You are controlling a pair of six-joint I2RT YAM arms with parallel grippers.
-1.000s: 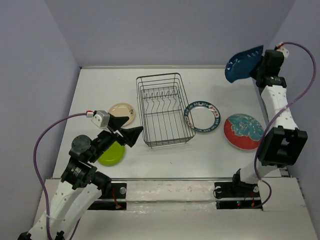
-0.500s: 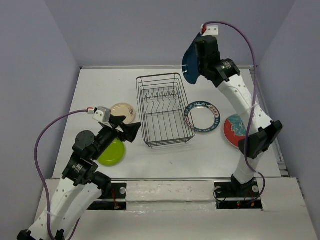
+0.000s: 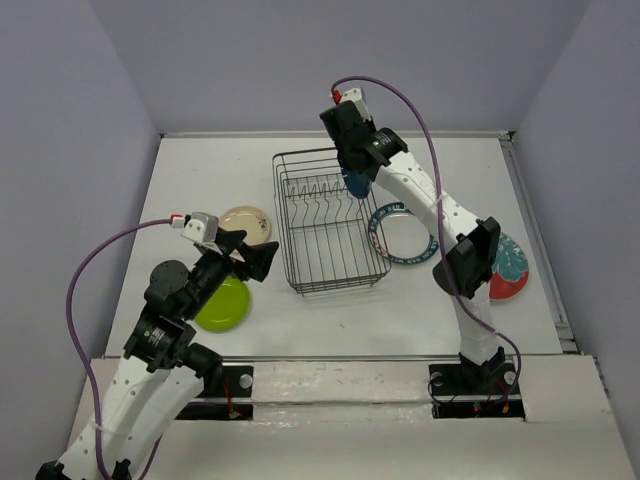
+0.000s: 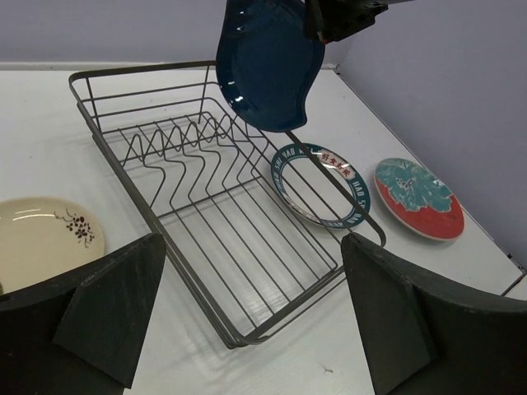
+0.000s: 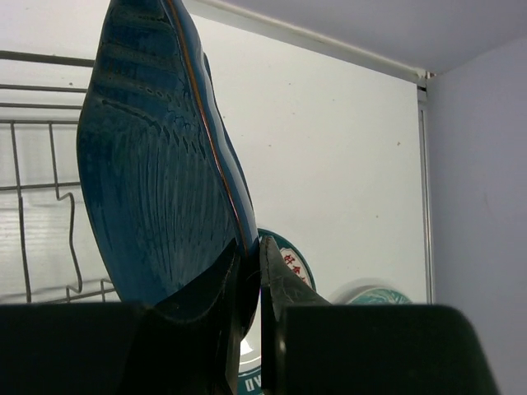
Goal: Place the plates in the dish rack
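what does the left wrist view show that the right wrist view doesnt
Only the left wrist view: the cream plate, the dish rack's whole row of tines, the whole red plate and the open left claw. Only the right wrist view: the right claw close up, pinching the dark blue plate by its rim. Both: the dark blue plate held on edge over the rack, some rack wires, and the teal-rimmed plate beside the rack.

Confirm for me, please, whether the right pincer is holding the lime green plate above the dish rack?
Not quite: the right pincer holds the dark blue plate above the dish rack, as the left wrist view shows; the lime green plate lies on the table.
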